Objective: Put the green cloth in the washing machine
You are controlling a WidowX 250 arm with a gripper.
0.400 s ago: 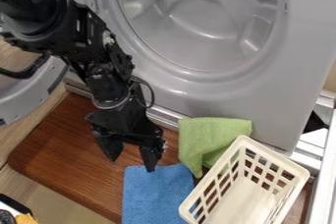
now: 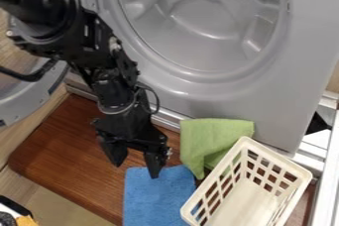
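Green cloth [image 2: 210,138] is seen in the camera view at the foot of the washing machine [image 2: 255,103], spread over its lower edge and down toward the bench [image 2: 59,155], with its lower right part crossed by the basket [image 2: 278,155]. The door [image 2: 19,107] is swung wide at the left, presumably so that the drum [image 2: 205,27] can be reached without hindrance. The claw [image 2: 136,171] is hung low with its two fingers spread and nothing pinched between them, as would be wanted before a grasp. It is placed above the upper part of the blue cloth [image 2: 155,197], left of the green one in the view, so a shift sideways is judged to be needed before the right cloth can be gripped. The exposed upper part may be the better place for a pinch, since the basket could be dragged if the lower part were taken. The green cloth is light and matt, soft and thin by its look, with a fairly straight top edge and shallow creases. It is narrowed to a blunt tip near the blue cloth's corner, and more green is glimpsed through the basket's slots. It would likely be lifted limp, with its end left trailing.
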